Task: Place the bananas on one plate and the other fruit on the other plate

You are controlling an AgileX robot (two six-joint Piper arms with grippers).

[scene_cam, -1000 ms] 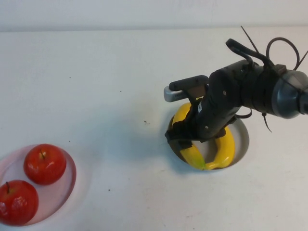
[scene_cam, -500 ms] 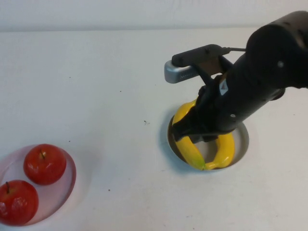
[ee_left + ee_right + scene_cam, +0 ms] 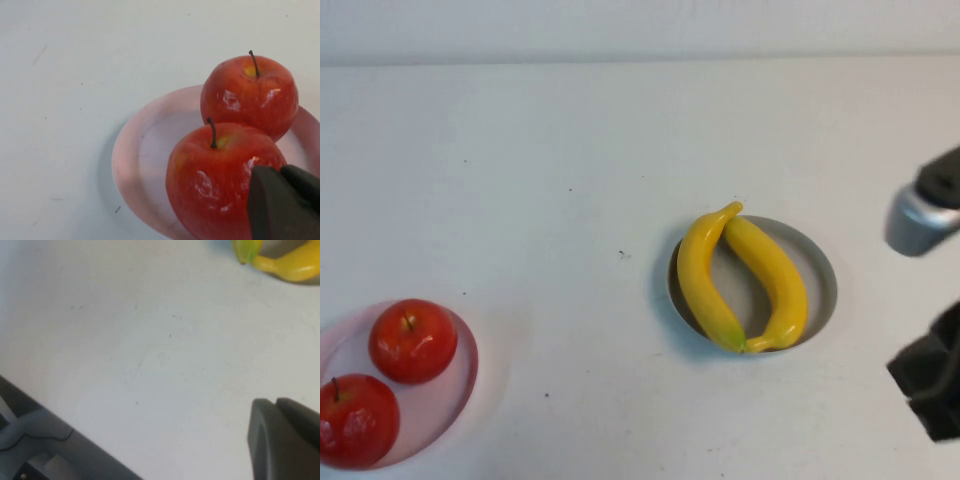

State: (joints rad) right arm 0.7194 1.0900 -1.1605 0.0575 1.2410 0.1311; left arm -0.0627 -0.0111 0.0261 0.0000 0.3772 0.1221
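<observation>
1. On the round grey-blue plate [image 3: 817, 272], right of the white counter [image 3: 570, 160]'s centre, lie two curved bright yellow plastic bananas [image 3: 704, 279], tips touching at both ends.
2. At the near left edge, two shiny red apples [image 3: 413, 340] sit side by side on the pale pink translucent plate [image 3: 463, 385].
3. Right pincer [image 3: 930, 385]: at the right edge, well apart from the bananas, holding nothing; its fingers are together.
4. Left pincer [image 3: 282, 202]: just beside the nearer apple in its wrist view; its fingers are together.
5. Risk, as a judgement: sorting looks complete; a careless left-arm move could nudge an apple, which would roll off the low rim.
</observation>
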